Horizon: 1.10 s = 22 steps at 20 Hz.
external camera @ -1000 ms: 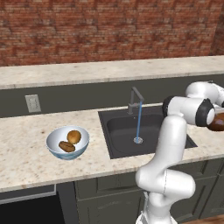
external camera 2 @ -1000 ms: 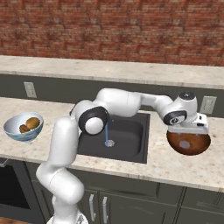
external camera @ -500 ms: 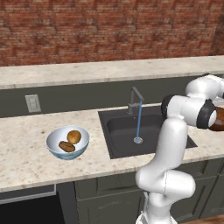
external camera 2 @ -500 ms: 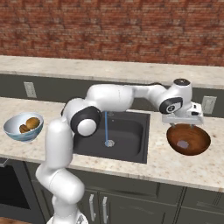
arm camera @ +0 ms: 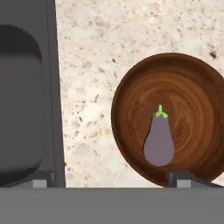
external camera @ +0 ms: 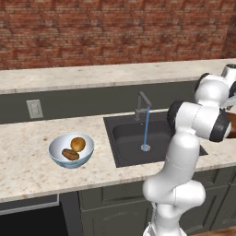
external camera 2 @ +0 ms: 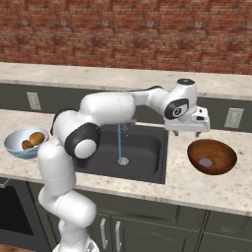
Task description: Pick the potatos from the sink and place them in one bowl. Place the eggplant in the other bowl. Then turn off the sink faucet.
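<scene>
My gripper (external camera 2: 187,133) has lifted off the brown bowl (external camera 2: 212,156), jaws spread and empty. Below it, the eggplant (arm camera: 159,141) lies in that bowl; far left, both potatoes (external camera: 74,148) sit in the pale bowl (external camera: 71,150).

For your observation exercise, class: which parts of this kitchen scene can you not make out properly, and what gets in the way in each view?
- Left base view: the wooden bowl is mostly hidden behind the arm and cut by the right edge.
- Right base view: the faucet base is hidden behind the arm; the potatoes are too small to tell apart clearly.
- Hand view: the sink is cut off at the left edge.
</scene>
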{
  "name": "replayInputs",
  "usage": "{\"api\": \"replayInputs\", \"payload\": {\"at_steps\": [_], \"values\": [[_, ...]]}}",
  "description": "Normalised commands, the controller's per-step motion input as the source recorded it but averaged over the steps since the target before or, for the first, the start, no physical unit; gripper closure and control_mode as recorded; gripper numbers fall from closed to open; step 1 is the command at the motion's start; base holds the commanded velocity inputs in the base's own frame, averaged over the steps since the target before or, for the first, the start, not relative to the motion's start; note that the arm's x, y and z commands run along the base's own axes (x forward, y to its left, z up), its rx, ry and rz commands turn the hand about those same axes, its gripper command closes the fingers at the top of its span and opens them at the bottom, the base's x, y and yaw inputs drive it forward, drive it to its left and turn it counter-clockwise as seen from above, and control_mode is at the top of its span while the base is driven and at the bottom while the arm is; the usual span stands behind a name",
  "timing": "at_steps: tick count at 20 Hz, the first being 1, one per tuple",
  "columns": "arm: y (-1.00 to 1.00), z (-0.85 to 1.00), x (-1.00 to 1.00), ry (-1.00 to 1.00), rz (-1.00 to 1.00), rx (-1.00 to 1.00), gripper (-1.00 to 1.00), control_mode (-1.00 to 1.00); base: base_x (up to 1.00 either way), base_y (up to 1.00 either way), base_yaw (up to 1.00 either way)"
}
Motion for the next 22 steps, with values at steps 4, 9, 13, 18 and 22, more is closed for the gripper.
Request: {"api": "replayInputs", "payload": {"at_steps": [4,9,13,18,22], "values": [[0.66,0.0,0.0,0.0,0.1,0.0,-1.0,-1.0,0.0,0.0,0.0],[0.59,0.0,0.0,0.0,0.2,0.01,-1.0,-1.0,0.0,0.0,0.0],[0.57,0.01,0.0,-0.02,0.33,0.0,-1.0,-1.0,0.0,0.0,0.0],[0.52,0.06,0.0,-0.04,0.38,0.0,-1.0,-1.0,0.0,0.0,0.0],[0.41,0.14,0.0,-0.02,0.44,0.02,-1.0,-1.0,0.0,0.0,0.0]]}}
